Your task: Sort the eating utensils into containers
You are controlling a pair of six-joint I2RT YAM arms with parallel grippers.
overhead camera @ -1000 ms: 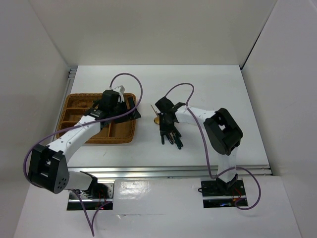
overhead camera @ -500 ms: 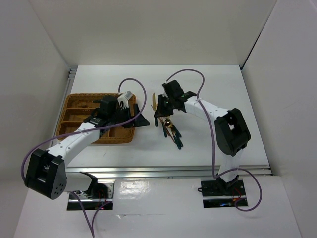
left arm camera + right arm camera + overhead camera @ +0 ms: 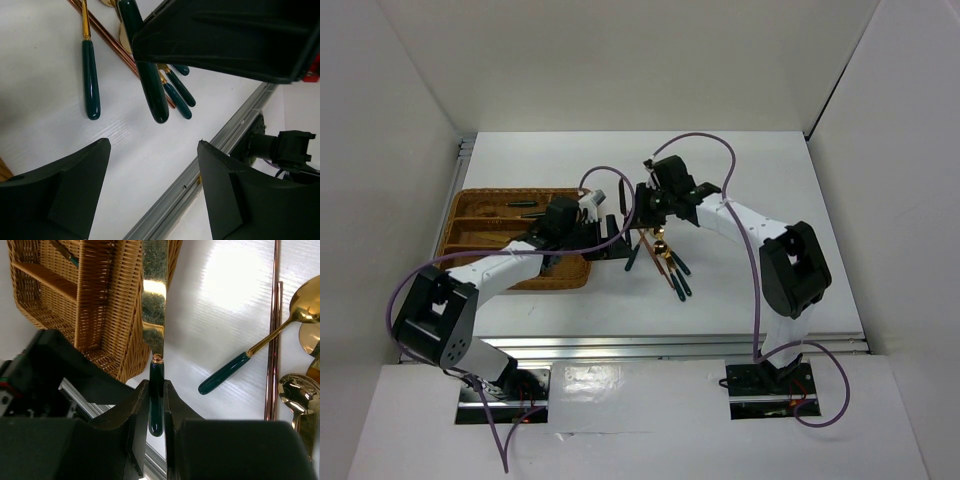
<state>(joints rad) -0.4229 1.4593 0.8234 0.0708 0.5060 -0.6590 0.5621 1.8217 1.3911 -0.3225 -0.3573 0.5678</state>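
Note:
My right gripper is shut on the teal handle of a gold-bladed knife and holds it in the air beside the right end of the brown wicker tray. In the top view this gripper hangs left of the utensil pile. My left gripper is open and empty. It sits just off the tray's right edge, below and close to the right gripper. The knife's handle hangs in front of it. Spoons and copper chopsticks lie on the table.
Some teal-handled cutlery lies in the tray's far compartments. The metal rail of the table's near edge runs below the left gripper. White walls enclose the table on the left, back and right.
My right gripper has lifted the knife off the pile and carried it back and left. My left gripper has moved right, from over the tray to just past its right edge.

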